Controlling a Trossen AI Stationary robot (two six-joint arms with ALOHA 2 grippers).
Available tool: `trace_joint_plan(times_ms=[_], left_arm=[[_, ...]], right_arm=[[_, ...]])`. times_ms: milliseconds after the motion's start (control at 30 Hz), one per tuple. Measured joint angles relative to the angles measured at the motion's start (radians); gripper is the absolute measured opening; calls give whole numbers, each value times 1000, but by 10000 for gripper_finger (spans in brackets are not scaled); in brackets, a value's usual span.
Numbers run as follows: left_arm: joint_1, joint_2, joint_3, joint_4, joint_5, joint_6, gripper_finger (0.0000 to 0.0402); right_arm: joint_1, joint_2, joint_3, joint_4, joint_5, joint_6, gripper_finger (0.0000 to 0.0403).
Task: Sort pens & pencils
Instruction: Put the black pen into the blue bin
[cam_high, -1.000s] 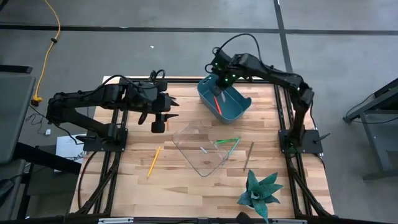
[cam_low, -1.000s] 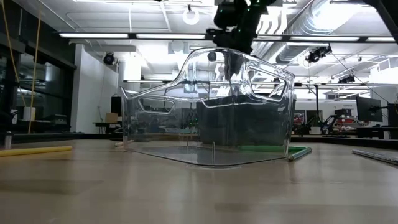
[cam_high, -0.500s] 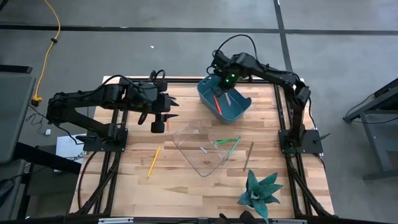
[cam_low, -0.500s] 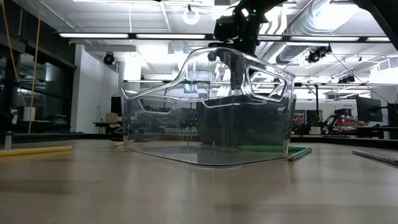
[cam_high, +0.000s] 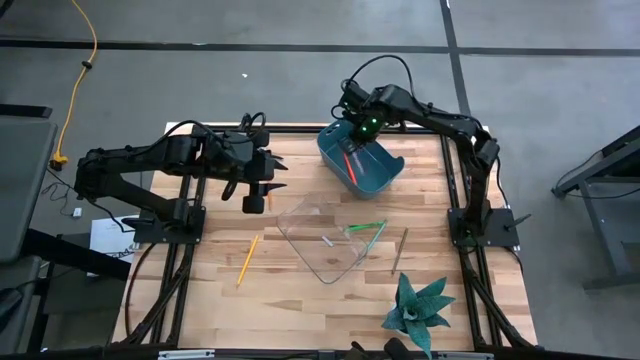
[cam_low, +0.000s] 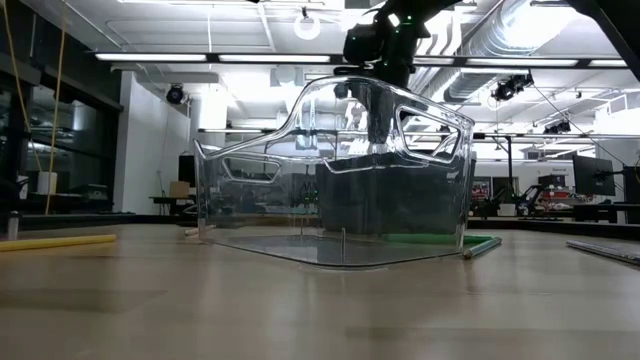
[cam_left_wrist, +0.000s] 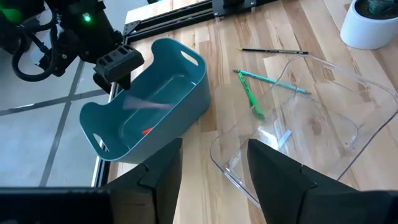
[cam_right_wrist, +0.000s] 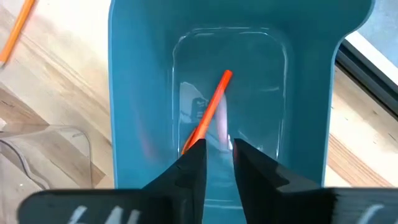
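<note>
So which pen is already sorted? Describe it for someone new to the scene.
Find the teal bin at the table's far edge, under the right tool. Inside lies a red-orange pen, slanted across the floor. It is the only bright red stick; the green ones lie by the clear bin.

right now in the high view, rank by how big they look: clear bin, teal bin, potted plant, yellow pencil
1. clear bin
2. teal bin
3. potted plant, looks close to the teal bin, so that order is unsure
4. yellow pencil
</note>
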Motion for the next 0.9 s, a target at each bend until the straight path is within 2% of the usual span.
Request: trace_joint_plan(times_ms=[267,367,467,633,900], left_arm=[[2,0,0,-60,-16,25,168],[41,0,0,-100,-38,61,168],[121,9,0,-116,-21,82,168],[277,30,0,-125,66,138,168],[518,137,-1,-144,200,288,168]], right_arm=[[1,0,0,4,0,-20,94],[9,0,0,15,1,-19,94],[26,0,0,35,1,-21,94],[74,-3,-1,111,-24,-39,94],[147,-83,-1,238,-29,-107,94]])
